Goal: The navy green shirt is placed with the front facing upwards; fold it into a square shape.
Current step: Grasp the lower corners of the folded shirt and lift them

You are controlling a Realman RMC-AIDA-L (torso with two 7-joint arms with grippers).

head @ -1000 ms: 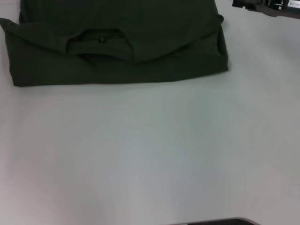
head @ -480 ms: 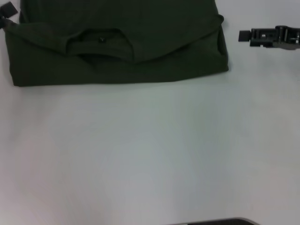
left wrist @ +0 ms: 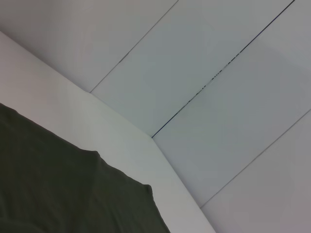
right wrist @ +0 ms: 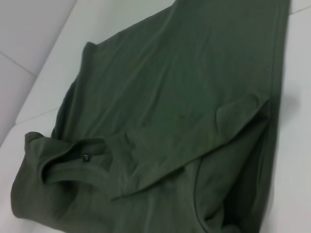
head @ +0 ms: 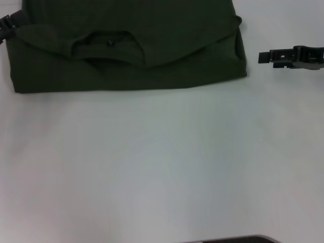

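The navy green shirt [head: 152,45] lies at the far side of the white table [head: 162,167], its sleeves folded in over the body and its collar with a small dark label [head: 109,43] facing me. The right gripper [head: 264,57] hovers just off the shirt's right edge, a short gap away, holding nothing that I can see. At the shirt's left shoulder corner the left gripper [head: 7,25] peeks in from the frame's edge. The right wrist view shows the shirt [right wrist: 170,111] and its label [right wrist: 86,157]. The left wrist view catches only a corner of the shirt [left wrist: 58,184].
White tabletop stretches from the shirt's near fold to the front edge, where a dark curved strip [head: 228,239] shows at the bottom. Past the table edge [left wrist: 160,155], the left wrist view shows pale panelled floor [left wrist: 218,97].
The right gripper has come down from the far right corner to beside the shirt's right edge. The left gripper has entered at the shirt's left corner. The shirt has not moved.
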